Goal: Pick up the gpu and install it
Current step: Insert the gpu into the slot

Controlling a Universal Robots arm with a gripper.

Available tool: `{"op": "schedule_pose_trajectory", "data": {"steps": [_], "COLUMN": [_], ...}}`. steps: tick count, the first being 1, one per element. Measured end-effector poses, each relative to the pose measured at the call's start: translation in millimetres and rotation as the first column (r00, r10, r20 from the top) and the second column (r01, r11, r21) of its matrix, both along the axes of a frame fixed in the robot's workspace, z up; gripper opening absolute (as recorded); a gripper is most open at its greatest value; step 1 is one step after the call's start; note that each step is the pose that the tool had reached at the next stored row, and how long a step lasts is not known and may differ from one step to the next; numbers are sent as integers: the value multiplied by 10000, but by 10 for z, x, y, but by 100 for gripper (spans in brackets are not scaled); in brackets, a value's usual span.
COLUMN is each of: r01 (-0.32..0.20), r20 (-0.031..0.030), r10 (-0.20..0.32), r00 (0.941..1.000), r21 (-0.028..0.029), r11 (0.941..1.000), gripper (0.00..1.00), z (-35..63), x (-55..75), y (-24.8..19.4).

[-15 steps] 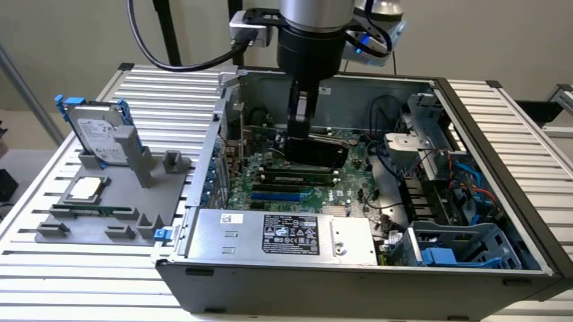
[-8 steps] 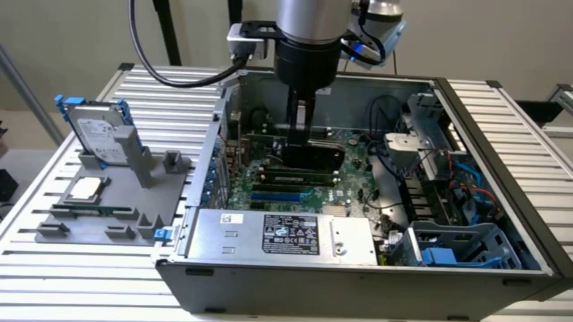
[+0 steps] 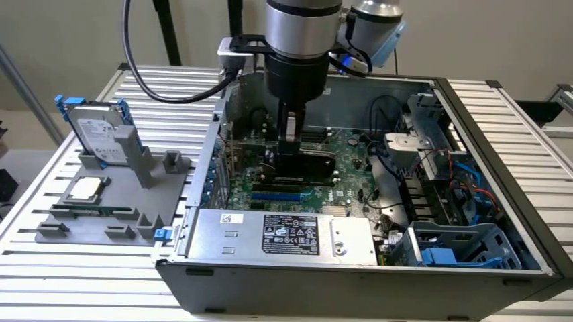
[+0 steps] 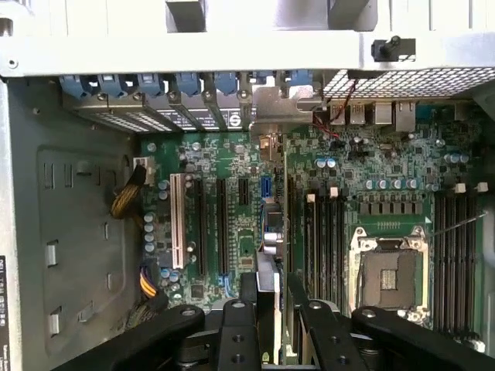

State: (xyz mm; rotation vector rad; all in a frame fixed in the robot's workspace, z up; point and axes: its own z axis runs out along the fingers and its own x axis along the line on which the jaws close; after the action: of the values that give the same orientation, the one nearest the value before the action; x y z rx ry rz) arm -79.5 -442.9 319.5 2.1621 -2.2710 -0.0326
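one hand (image 3: 291,151) gripping gpu (image 3: 301,172) edge-on inside open case (image 3: 358,285) over motherboard (image 3: 347,164); drive (image 3: 94,134), chip (image 3: 87,189) on tray (image 3: 90,233).

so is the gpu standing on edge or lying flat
On edge: the gpu stands upright, gripped by the hand, inside the case over the motherboard. Seated in a slot: cannot tell.
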Motion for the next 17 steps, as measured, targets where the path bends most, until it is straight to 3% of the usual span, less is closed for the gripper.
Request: {"op": "schedule_pose_trajectory", "data": {"steps": [10,17], "r01": [-165,-197], "r20": [14,82], "r10": [165,197], "r00": [9999,9998], "r21": [0,0], "r11": [9999,9998], "gripper": [0,0], "z": [-182,-310], "x": [-84,-94], "y": [-12,-11]}}
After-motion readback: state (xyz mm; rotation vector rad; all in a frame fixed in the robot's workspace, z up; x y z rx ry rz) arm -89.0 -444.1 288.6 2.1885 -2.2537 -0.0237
